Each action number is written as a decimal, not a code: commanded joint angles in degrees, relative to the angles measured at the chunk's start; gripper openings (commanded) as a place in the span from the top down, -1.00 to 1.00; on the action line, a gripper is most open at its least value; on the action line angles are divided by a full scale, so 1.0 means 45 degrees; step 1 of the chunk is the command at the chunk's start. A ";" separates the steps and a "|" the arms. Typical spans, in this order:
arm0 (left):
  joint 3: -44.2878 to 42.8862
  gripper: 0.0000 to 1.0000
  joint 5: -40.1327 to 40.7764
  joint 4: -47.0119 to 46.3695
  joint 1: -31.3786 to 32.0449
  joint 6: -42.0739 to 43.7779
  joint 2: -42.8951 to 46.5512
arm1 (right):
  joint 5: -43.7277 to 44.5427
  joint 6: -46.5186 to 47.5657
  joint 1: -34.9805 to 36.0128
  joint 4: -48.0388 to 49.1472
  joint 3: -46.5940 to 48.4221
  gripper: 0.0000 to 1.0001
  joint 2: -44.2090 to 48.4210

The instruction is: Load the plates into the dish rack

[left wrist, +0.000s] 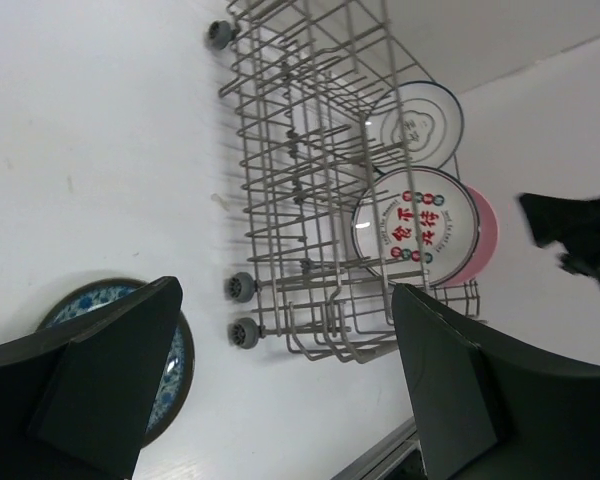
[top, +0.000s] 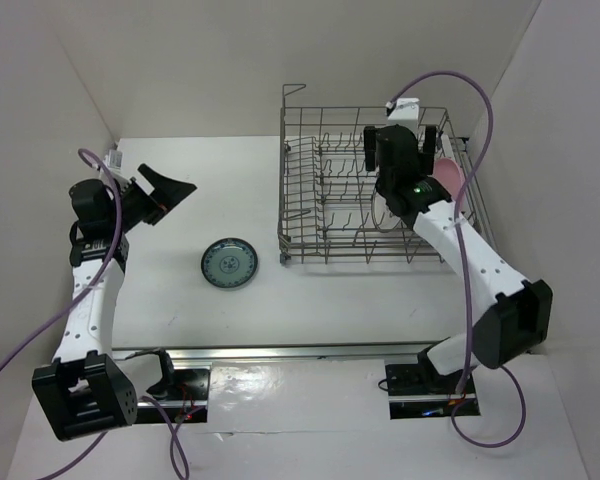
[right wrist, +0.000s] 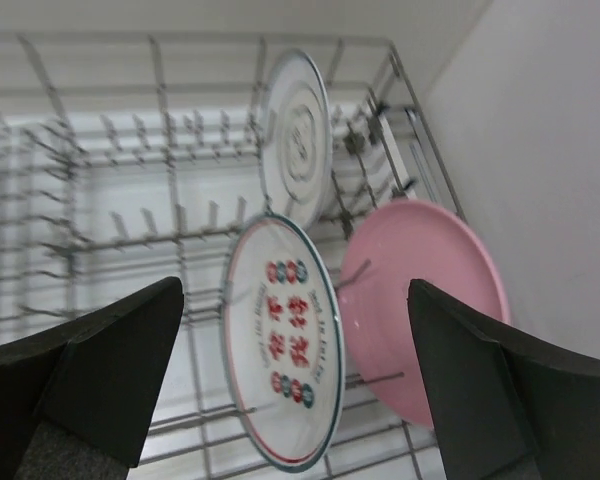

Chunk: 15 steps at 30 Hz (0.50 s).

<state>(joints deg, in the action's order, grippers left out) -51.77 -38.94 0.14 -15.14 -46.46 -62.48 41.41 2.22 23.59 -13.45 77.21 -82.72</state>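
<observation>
The grey wire dish rack [top: 330,190] stands at the far right. In it stand three plates on edge: a pink plate [right wrist: 430,300], a white plate with red pattern [right wrist: 285,350] and a white plate with dark rim [right wrist: 295,135]. They also show in the left wrist view: pink [left wrist: 480,235], red-patterned [left wrist: 412,225], dark-rimmed [left wrist: 415,118]. The teal-green plate [top: 229,264] lies flat on the table, left of the rack. My right gripper [top: 405,140] is open and empty above the rack's right part. My left gripper [top: 165,192] is open and empty at the far left.
White walls enclose the table on the left, back and right. The rack [left wrist: 310,180] has small grey wheels [left wrist: 242,332] on its near-left side. A metal rail [top: 280,352] runs along the table's near edge. Purple cables [top: 485,110] loop from both arms.
</observation>
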 commanded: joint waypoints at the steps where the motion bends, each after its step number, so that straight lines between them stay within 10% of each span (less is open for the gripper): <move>1: 0.0837 -1.00 0.1190 0.0515 -0.0074 0.0013 0.0756 | 0.0271 -0.0024 0.0925 -0.0406 0.1454 -1.00 0.1639; 15: 0.5387 -0.91 0.4727 0.1005 -0.0074 -0.2253 0.2282 | -0.4005 -0.1782 0.5125 -0.1776 0.1885 -1.00 0.4319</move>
<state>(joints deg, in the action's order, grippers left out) -29.50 -20.49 7.40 -15.16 -54.19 -53.36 28.29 -3.64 43.70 -19.40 86.11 -63.55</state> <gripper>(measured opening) 0.964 0.999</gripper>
